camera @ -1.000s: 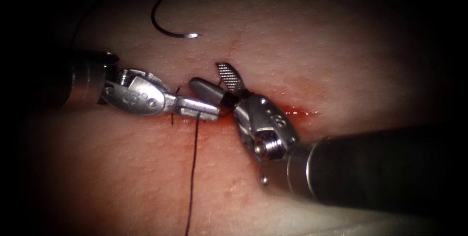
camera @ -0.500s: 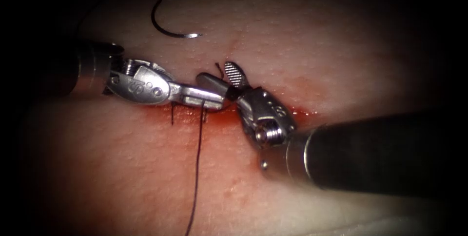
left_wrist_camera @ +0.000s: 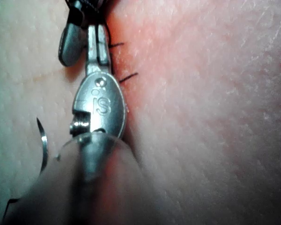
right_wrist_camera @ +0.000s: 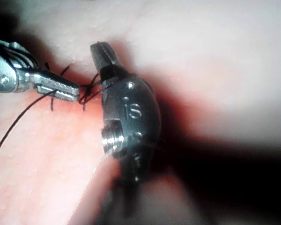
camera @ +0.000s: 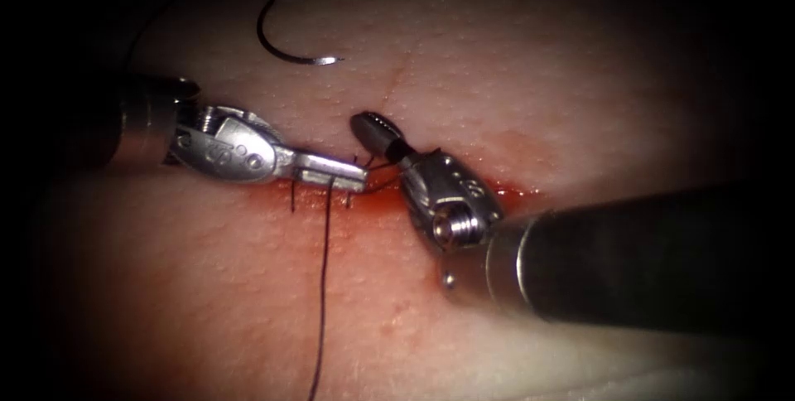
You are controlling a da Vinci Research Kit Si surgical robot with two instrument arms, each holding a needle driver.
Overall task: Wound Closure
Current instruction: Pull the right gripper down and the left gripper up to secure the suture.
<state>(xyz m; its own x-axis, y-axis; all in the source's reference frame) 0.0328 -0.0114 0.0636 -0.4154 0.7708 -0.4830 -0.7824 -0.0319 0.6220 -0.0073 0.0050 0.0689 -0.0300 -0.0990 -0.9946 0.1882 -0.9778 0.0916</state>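
The curved needle (camera: 286,51) lies free on the tissue (camera: 580,78), behind the left end of the cut, held by neither tool; it also shows in the left wrist view as the needle (left_wrist_camera: 43,145). My left tool (camera: 356,176) lies over the cut (camera: 373,192), shut on the thread (camera: 325,285), whose long strand trails toward the front edge. My right tool (camera: 366,125) points up and left, just right of the left tips. It is shut, with dark thread wound round the base of its jaws (right_wrist_camera: 100,49). Both tips meet above the stitches.
Short cut ends of thread (camera: 294,200) stick up from stitches under the left tool. Red fluid (camera: 505,191) lines the cut to the right. The right tool's thick shaft (camera: 629,268) covers the lower right tissue.
The right tool's jaws, wide apart a second ago, have closed around the thread by the left tips. The left tool slid slightly left, and the long strand swung with it.
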